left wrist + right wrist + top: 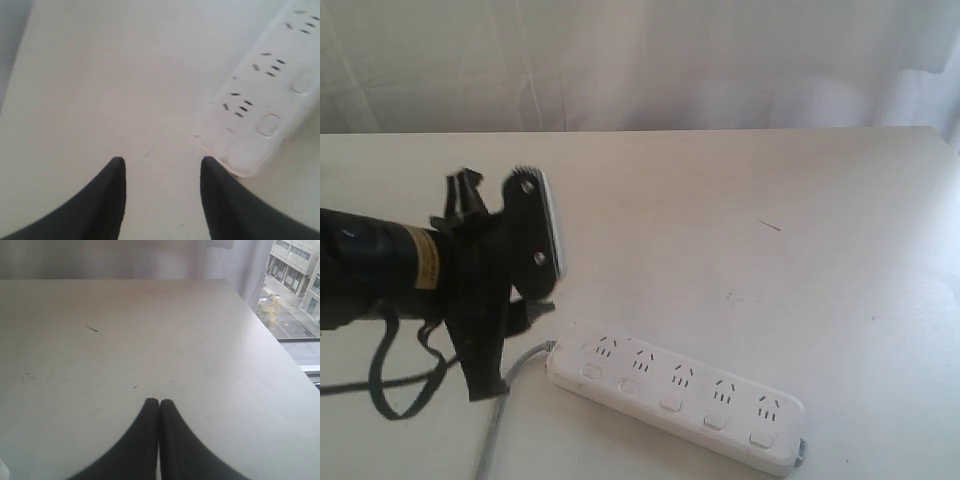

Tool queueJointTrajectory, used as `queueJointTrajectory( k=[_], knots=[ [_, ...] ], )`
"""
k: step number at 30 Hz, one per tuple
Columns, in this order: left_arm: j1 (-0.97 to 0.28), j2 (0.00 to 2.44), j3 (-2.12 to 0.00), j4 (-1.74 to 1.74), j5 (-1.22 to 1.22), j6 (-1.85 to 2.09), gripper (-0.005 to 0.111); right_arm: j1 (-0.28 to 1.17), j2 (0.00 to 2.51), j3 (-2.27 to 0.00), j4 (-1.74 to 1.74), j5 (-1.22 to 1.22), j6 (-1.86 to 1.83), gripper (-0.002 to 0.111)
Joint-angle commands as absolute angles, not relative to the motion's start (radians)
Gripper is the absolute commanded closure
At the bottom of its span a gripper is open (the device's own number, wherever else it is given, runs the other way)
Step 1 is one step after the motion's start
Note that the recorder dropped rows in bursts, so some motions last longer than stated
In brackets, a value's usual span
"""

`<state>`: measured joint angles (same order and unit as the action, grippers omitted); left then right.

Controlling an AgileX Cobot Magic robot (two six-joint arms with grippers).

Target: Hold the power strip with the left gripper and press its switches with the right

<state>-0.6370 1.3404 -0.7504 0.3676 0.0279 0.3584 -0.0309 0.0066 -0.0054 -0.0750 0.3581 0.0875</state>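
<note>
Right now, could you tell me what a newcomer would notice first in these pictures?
A long white power strip with five switches lies on the table, low in the exterior view. The black left gripper hangs open near its cord end, while the right gripper is shut above the table.

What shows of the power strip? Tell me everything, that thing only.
The power strip is a long white plastic bar with rounded corners, lying flat and diagonal on the pale table. Five socket groups run along it, each with one of the small white switches below. A grey cord leaves its left end. It rests only on the table; the left gripper, jaws open, hangs near that end without gripping it.
</note>
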Motion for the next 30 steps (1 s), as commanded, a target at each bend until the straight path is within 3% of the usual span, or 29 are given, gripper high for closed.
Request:
queueJointTrajectory(
  k=[1,10,17,22,30],
  knots=[
    [-0.711,1.413,-0.789,0.254,0.082,0.607,0.051,-0.04,0.0,0.0,-0.077,0.35,0.083,0.108],
    [-0.776,1.574,-0.972,0.251,0.242,0.663,0.043,-0.04,0.0,0.0,-0.077,0.35,0.083,0.108],
    [-0.781,1.728,-1.186,0.038,0.629,0.91,0.043,-0.04,0.0,0.0,-0.077,0.35,0.083,0.108],
    [-0.781,1.739,-1.217,0.008,0.532,0.946,0.043,-0.04,0.0,0.0,-0.077,0.35,0.083,0.108],
    [-0.781,1.739,-1.217,0.008,0.631,0.935,0.043,-0.04,0.0,0.0,-0.077,0.35,0.083,0.108]
  ],
)
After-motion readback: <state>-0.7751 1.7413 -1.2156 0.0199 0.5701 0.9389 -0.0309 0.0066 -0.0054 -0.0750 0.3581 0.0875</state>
